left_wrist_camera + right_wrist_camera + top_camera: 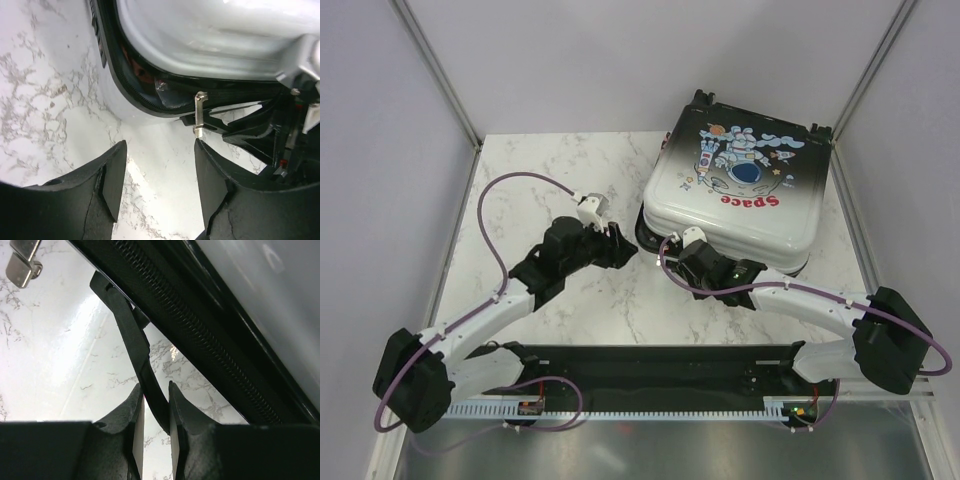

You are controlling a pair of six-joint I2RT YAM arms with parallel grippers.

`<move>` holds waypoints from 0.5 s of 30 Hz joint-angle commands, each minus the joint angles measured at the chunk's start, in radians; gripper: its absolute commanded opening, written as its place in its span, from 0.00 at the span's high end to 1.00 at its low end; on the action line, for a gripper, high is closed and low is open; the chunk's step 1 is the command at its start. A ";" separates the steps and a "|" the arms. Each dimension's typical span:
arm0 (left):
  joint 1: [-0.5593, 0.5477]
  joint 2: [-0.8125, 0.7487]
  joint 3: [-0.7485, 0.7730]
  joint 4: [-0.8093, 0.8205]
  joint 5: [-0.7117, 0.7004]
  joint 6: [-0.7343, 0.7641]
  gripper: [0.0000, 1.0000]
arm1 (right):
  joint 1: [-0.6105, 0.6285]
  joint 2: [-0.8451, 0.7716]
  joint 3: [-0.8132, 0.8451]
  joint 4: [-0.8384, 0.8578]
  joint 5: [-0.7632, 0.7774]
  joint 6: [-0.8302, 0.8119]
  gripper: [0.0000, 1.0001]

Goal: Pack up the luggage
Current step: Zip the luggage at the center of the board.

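Observation:
The luggage (pixel 740 185) lies flat at the back right of the marble table, its astronaut and red "Space" print facing up. My left gripper (pixel 620 243) hangs open above the table just off its front-left corner, with nothing between its fingers (pixel 112 175). In the left wrist view the shell (pixel 210 35), the black zip band and a silver zipper pull (pixel 200 114) hang just ahead of the gripper (pixel 160 150). My right gripper (pixel 675 262) is at the suitcase's front edge. It (pixel 155 390) is shut on a black zipper pull strap (pixel 132 340) below the zip teeth (pixel 200 340).
White marble table (pixel 570 170) with grey enclosure walls and metal posts on both sides. A black rail (pixel 650 365) runs along the near edge between the arm bases. Purple cables loop off both arms. The silver pull (pixel 21 264) also shows in the right wrist view.

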 commanded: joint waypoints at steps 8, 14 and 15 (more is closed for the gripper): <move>-0.157 -0.014 0.040 0.016 -0.224 0.177 0.31 | -0.077 0.041 -0.048 -0.242 0.080 0.230 1.00; -0.277 0.046 0.021 0.099 -0.390 0.092 0.31 | -0.075 0.052 -0.046 -0.236 0.077 0.242 1.00; -0.284 0.064 0.030 0.099 -0.413 0.076 0.31 | -0.075 0.054 -0.045 -0.233 0.075 0.244 1.00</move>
